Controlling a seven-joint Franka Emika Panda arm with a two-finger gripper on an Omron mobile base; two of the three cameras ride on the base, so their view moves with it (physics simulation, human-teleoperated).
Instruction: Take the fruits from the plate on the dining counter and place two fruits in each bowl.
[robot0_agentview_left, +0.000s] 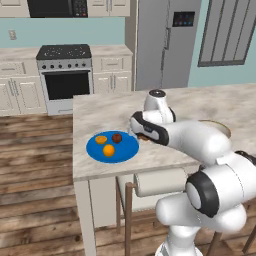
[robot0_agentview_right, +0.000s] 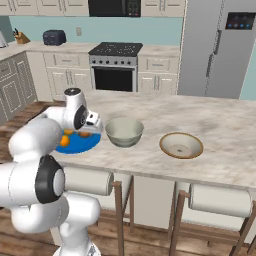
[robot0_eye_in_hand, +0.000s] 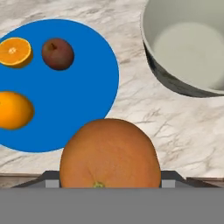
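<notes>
Dining counter (robot0_agentview_left: 100, 107), left edge: blue plate (robot0_eye_in_hand: 83, 87) bearing two orange fruits (robot0_eye_in_hand: 14, 109) and one dark red-brown fruit (robot0_eye_in_hand: 57, 54). Gripper (robot0_eye_in_hand: 110, 177) clamped on reddish-orange fruit (robot0_eye_in_hand: 110, 155), lifted between plate and grey-green bowl (robot0_eye_in_hand: 166, 78). Rightmost: tan-rimmed bowl (robot0_agentview_right: 181, 145).

Even, bright rendered light with no visible shadows beneath the fruits on the plate (robot0_eye_in_hand: 83, 87); slightly soft focus, no glare.

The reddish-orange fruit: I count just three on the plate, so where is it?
In the hand view, the reddish-orange fruit sits between the jaws, over bare counter between the blue plate and the grey-green bowl.
</notes>
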